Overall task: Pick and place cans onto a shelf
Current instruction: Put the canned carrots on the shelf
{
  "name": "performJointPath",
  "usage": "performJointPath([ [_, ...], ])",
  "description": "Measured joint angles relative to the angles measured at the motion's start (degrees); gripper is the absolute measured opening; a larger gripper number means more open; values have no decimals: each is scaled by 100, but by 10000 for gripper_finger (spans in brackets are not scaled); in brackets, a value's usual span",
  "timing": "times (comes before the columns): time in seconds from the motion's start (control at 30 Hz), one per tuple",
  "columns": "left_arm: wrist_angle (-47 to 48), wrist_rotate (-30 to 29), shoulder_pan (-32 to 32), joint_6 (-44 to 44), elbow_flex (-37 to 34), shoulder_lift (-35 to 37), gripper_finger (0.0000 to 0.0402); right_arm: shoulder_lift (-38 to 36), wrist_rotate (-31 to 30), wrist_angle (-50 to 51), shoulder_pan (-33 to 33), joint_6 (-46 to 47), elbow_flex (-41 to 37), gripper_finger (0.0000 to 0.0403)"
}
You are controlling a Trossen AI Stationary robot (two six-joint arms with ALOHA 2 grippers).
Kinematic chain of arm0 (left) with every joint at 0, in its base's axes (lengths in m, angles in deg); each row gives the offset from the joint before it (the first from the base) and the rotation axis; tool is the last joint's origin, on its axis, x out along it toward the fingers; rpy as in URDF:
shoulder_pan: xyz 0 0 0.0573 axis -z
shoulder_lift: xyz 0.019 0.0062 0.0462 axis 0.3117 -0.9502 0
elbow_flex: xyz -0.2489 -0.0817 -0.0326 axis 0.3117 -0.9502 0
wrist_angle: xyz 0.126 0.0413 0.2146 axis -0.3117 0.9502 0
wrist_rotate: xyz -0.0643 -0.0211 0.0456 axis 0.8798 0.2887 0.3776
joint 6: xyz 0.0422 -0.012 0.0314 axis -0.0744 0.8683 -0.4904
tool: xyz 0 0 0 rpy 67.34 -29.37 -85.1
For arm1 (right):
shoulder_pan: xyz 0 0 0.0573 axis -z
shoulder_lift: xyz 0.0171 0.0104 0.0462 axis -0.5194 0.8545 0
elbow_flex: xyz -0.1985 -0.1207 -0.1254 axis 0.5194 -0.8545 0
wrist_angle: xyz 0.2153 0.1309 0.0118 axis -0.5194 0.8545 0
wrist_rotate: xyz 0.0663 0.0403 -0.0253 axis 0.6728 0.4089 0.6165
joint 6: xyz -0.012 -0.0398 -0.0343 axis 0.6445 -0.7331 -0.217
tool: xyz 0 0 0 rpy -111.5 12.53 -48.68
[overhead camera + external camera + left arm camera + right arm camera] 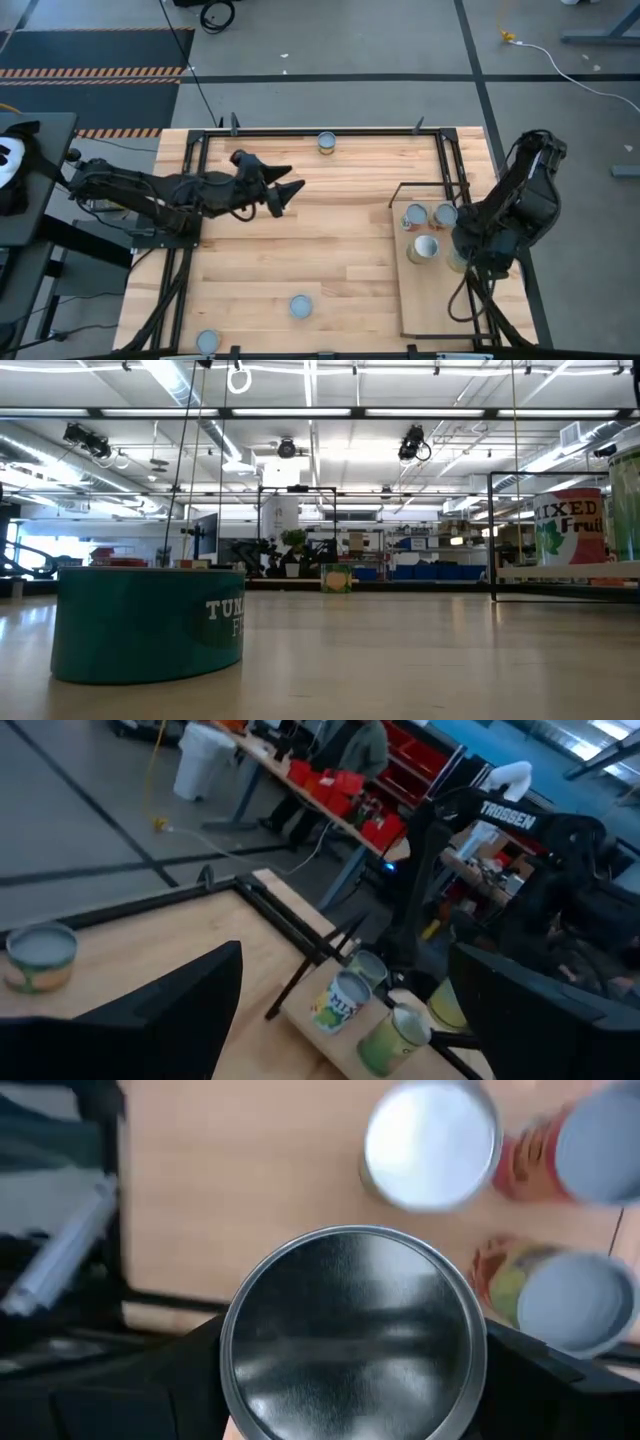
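Note:
My right gripper (462,258) stands over the right part of the pale shelf board (420,300) and is shut on a silver-topped can (352,1330). Three more cans (415,215) (445,213) (425,247) stand upright on the board beside it. My left gripper (288,192) is open and empty above the middle of the table, pointing toward the shelf. Loose cans stand on the tabletop at the far edge (327,142), near the front (301,306) and at the front left (208,342). The low view shows a teal tuna can (150,622). My right gripper pinches the can's round side wall (235,1370) between its two fingers (190,1380), one on each opposite side, just below the top rim. The fingers come from above, pointing down. The can is upright, top up. Whether its base rests on the board, I cannot tell.
A thin black wire frame (425,185) stands at the shelf's far end, and black rails (320,131) run along the table's edges. The right arm (520,850) shows beyond the shelf cans (340,1000) in the left wrist view. The tabletop's middle (330,250) is bare wood.

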Motion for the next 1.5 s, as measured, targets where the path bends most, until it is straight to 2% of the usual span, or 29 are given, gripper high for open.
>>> performJointPath([
  [0.17, -369, -3, 24, 135, -2, -242, 357, -201, -320, -14, -362, 350, -573, 319],
  [0.27, -1300, 22, 157, -582, -2, -429, 357, -177, -642, -45, -392, 344, -915, 319],
  [0.37, -2187, 451, 265, -1263, -2, -576, 357, -143, -707, -180, -392, 237, -1253, 320],
  [0.47, -2686, 847, 295, -1485, -1, -605, 357, -140, -696, -523, -401, 242, -1571, 320],
  [0.73, -2731, 889, 254, -1537, 2, -431, 357, -129, -1136, -1227, -368, 221, -1789, 321],
  [0.87, -2659, 884, 245, -1630, 0, -400, 357, -127, -1143, -1187, -346, 252, -1789, 321],
  [1.07, -2655, 892, 256, -1660, 0, -396, 357, -154, -941, -528, -348, 252, -1938, 321],
  [1.27, -2652, 885, 256, -1626, 0, -409, 357, -266, -673, -1131, -388, 255, -2285, 323],
  [1.5, -2653, 832, 262, -1625, 0, -409, 357, -241, -996, -1217, -431, 386, -2419, 348],
])
